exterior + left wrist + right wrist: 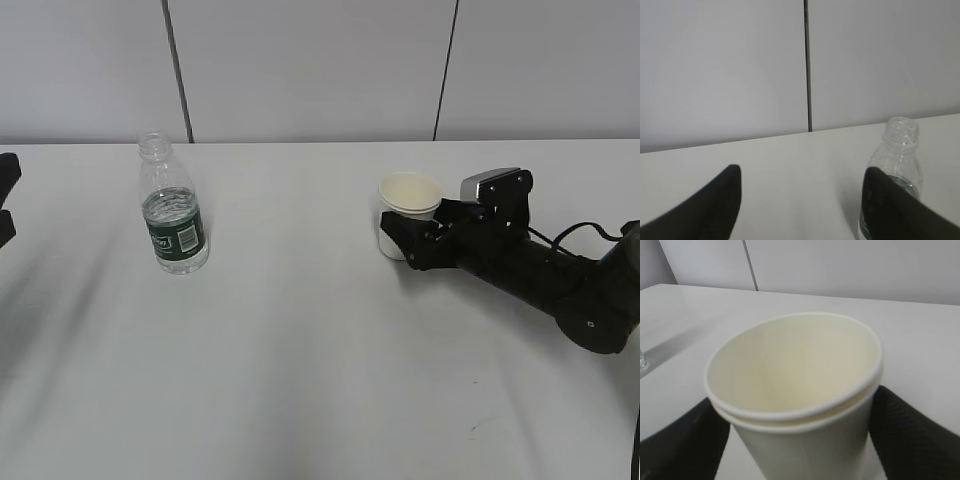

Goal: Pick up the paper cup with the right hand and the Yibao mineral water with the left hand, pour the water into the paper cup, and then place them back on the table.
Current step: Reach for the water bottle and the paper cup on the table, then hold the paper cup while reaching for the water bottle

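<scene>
Paper cup: the paper cup [409, 213] stands upright on the table [320, 380], at about 2 o'clock from the table's centre in the exterior view; its mouth faces up and it looks empty inside [790, 370]
My right claw: my right hand [404, 238] reaches in from 4 o'clock, with one black finger [910, 435] on each side of the cup's lower wall; in the right wrist view both fingers are open around the cup, so I am not yet grasping the paper cup, its base at table level
Water bottle: the Yibao mineral water [172, 205] stands upright and capless at about 10 o'clock from the centre, well apart from the cup, with water reaching part way up its body
My left claw: my left hand [800, 210] is released, its two dark fingers [715, 210] spread wide; the bottle [895, 170] sits just behind the finger at 4 o'clock in the left wrist view, not between the two
Left arm in the exterior view: only a dark tip [8, 195] shows at the 9 o'clock edge, well apart from the bottle
Backdrop: pale wall panels [320, 70] with dark seams behind the table
</scene>
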`<state>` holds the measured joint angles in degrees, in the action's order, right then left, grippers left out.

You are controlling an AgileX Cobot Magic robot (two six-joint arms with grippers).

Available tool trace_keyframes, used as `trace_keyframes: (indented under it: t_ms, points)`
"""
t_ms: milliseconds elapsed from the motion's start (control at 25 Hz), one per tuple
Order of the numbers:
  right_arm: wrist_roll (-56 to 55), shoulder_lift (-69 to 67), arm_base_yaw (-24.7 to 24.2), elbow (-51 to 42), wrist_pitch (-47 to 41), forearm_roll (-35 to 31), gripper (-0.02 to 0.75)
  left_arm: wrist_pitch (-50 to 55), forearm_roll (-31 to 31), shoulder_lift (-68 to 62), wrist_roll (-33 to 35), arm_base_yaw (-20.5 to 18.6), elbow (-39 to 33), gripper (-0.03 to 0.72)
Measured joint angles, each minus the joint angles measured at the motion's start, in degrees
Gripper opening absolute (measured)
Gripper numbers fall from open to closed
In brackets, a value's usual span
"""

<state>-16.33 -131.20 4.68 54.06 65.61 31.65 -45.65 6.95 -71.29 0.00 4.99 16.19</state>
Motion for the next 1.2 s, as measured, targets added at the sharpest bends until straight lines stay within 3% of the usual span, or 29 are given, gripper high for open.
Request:
trace_keyframes:
  t_ms: [1200]
  points:
    - [-0.9,-4.2,0.0,3.4,-0.4,0.4,0.663,-0.3,2.6,0.0,-1.6,0.0,0.0,0.468]
